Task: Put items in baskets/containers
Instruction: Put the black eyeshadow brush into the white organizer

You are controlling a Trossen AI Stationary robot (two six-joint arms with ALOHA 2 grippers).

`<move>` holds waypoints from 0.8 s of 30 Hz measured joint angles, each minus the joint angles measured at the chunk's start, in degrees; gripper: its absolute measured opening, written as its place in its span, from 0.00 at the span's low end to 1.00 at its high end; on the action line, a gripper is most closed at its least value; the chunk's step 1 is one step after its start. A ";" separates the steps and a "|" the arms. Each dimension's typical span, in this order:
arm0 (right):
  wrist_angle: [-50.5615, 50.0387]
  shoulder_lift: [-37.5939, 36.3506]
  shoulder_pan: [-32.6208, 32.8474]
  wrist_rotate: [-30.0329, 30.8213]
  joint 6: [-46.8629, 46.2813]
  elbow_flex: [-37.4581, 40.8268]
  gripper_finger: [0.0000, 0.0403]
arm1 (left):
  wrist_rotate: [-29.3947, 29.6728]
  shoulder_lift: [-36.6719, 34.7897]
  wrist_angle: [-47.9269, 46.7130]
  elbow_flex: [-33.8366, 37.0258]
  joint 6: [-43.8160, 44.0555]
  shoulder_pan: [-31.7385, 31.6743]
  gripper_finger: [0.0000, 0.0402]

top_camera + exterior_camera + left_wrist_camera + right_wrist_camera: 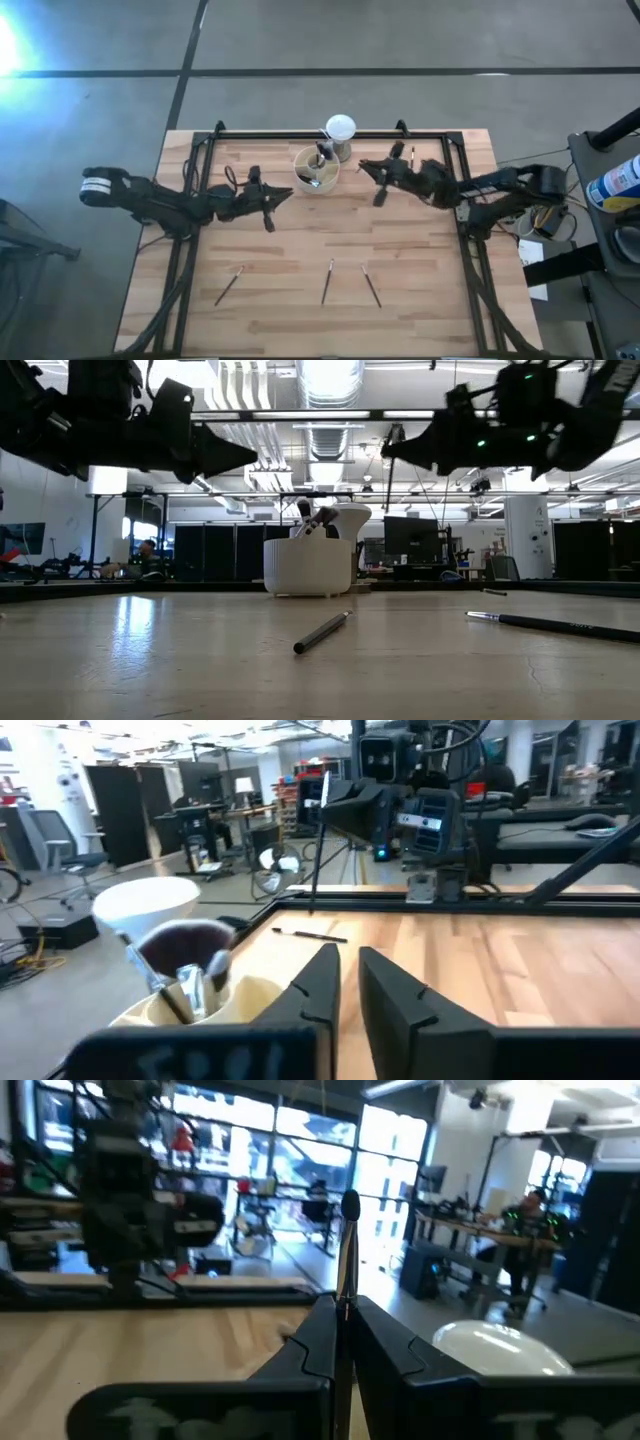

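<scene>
- Holding a brush (349, 1250) upright, our right gripper (381, 180), jaws clamped on it, hangs just beside the cup organiser (315, 170), slightly farther than the left.
- Our left gripper (268, 203) fingers are nearly shut.

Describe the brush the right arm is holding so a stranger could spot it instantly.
Start at the round cream cup organiser at the wooden table's far edge. Just to its right, the right tool grips a thin dark-handled makeup brush. Unlike the three brushes lying flat near the front edge, it is off the table.

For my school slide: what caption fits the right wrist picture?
Right gripper pinching a thin makeup brush upright above the wooden table.
</scene>
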State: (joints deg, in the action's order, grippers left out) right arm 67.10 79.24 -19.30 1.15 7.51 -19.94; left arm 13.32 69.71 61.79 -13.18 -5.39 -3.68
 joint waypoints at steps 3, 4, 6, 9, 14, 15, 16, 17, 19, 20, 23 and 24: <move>0.18 6.49 -2.17 -0.30 0.18 -4.77 0.03 | -0.62 -0.04 1.58 1.45 -0.46 -0.71 0.03; 0.39 8.63 -2.90 -0.54 0.14 -6.54 0.03 | -0.74 -0.04 1.85 1.95 -0.83 -0.75 0.01; 1.37 12.79 -4.44 -2.97 -0.44 -9.70 0.03 | -0.78 -0.02 2.16 2.93 -1.29 -0.75 0.01; 2.38 18.56 -5.95 -5.28 -2.28 -14.02 0.03 | -0.79 -0.02 3.14 3.87 -1.46 -0.75 0.01; 2.48 24.80 -7.56 -5.69 -2.60 -18.40 0.03 | -0.81 -0.02 3.55 4.62 -1.12 -0.75 0.00; 2.54 25.66 -7.70 -5.78 -2.88 -18.96 0.03 | -0.81 -0.02 3.55 4.78 -1.10 -0.75 0.00; 2.57 26.40 -7.82 -5.92 -3.02 -19.42 0.03 | -0.81 -0.02 3.58 4.94 -0.97 -0.75 0.00; 2.57 27.08 -7.86 -5.94 -3.02 -19.68 0.03 | -0.81 -0.02 3.56 5.07 -0.72 -0.75 0.00; 2.44 27.88 -7.93 -5.99 -3.04 -19.94 0.03 | -0.81 -0.02 3.61 5.08 -0.35 -0.75 0.00; 2.35 28.03 -7.96 -6.07 -3.04 -19.94 0.03 | -0.81 -0.02 3.60 5.08 -0.26 -0.75 0.00; 2.70 28.02 -7.99 -6.16 -3.04 -19.62 0.03 | -0.81 -0.02 3.58 5.08 -0.03 -0.75 0.00; 2.65 27.97 -7.99 -6.18 -2.97 -19.40 0.03 | -0.81 -0.02 3.60 5.08 0.02 -0.75 0.00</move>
State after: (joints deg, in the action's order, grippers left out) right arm 69.75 107.21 -27.29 -5.04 4.54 -39.34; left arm 12.51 69.69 65.39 -8.10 -5.37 -4.43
